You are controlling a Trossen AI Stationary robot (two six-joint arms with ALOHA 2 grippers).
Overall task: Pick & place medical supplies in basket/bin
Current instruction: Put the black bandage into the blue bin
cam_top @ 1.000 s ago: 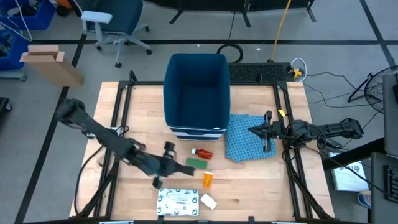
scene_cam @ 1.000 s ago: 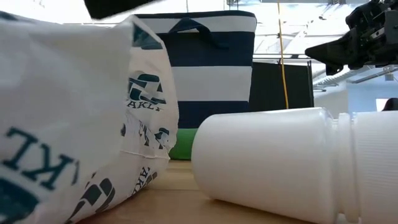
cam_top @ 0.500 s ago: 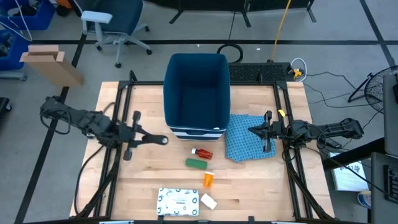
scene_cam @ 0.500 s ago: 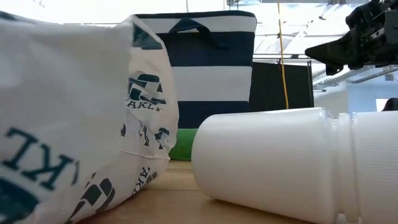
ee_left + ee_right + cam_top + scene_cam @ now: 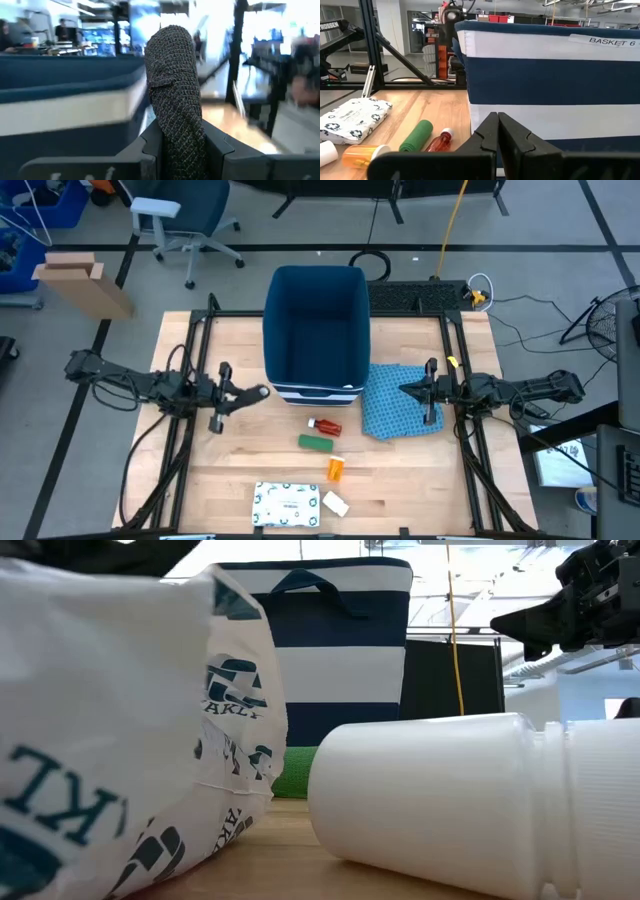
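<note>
My left gripper [image 5: 250, 395] hangs by the near left corner of the dark-blue basket [image 5: 316, 330], shut on a black netted roll [image 5: 172, 75]. On the table near the basket lie the red-white tube [image 5: 323, 425], the green roll [image 5: 315, 442] and the orange pill bottle [image 5: 335, 469]. At the near edge lie the white speckled packet [image 5: 287, 505] and the small white piece [image 5: 335, 504]. My right gripper [image 5: 403, 390] waits shut over the blue patterned cloth [image 5: 395, 405], level with the basket's right wall [image 5: 545, 75]. My left gripper pinches the black netted roll between its two fingers [image 5: 150, 142], holding its rear part [image 5: 175, 145]. The roll reaches out ahead of the fingers, lying along them. It is lifted clear of the table, beside the basket's wall [image 5: 65, 95].
Black frame rails [image 5: 195, 360] run along the table's left and right sides. In the low view the packet [image 5: 100, 740] and a white bottle [image 5: 450, 800] fill the foreground. Bare wood lies left of the items.
My left arm has swung back from the green roll toward the table's left and far side, ending by the basket's near left corner, with the dark roll in its fingers. The other items and my right arm have stayed put.
</note>
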